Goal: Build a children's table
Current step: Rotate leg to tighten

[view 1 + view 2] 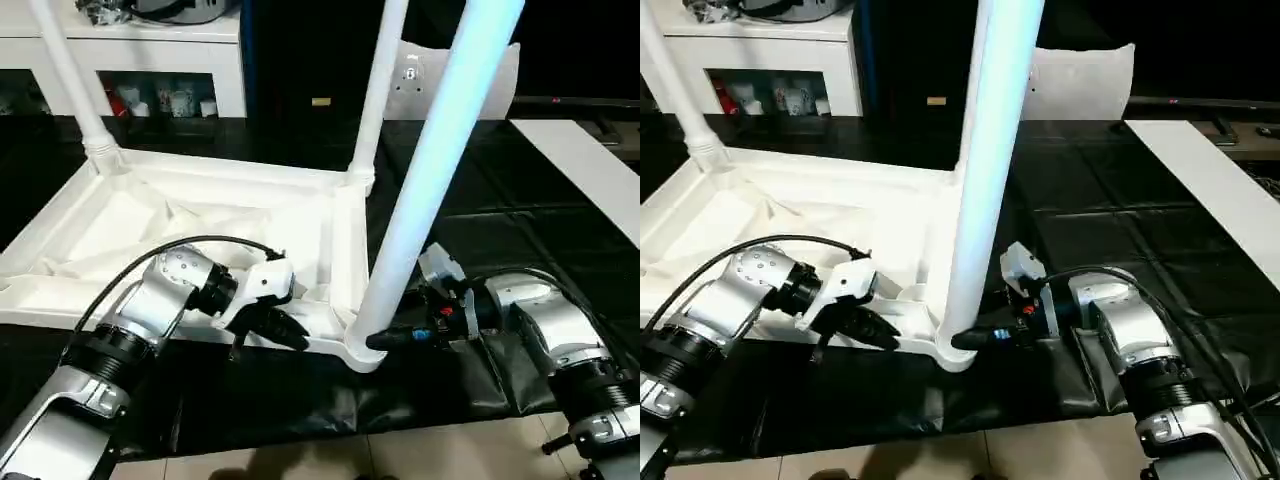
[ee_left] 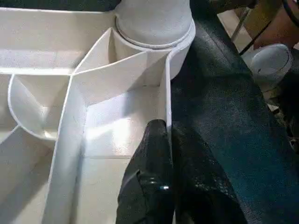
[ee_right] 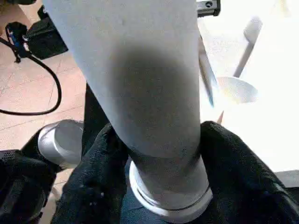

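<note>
Tabletop [image 1: 190,215] lies upside down across the left and centre of my head view, on a black mat [image 1: 480,210], ribs facing up. I see three legs standing in its corner sockets: one at the upper left [image 1: 70,80], one at upper centre [image 1: 375,95], and the near leg [image 1: 440,150], which runs bright and thick from the top edge down to the front corner socket [image 1: 362,345] at lower centre.

Behind the tabletop, a white cabinet [image 1: 150,60] sits in the upper left with small items on its shelf that I can't make out. A white board [image 1: 585,170] slants down the right edge. Tan floor [image 1: 400,450] shows along the bottom. All three legs are cut off by the top edge, and the near leg blocks part of the mat behind it.

My left gripper [image 2: 163,140] reaches in from the lower left, silver forearm angled toward the centre, its black fingers pressed together on the tabletop's thin rim wall just beside the front corner socket. My right gripper [image 3: 156,154] comes in level from the lower right, one finger [image 3: 100,158] on each side of the near leg's foot, right above the socket. Both fingers look close against the tube, but I cannot tell whether they actually squeeze it.
</note>
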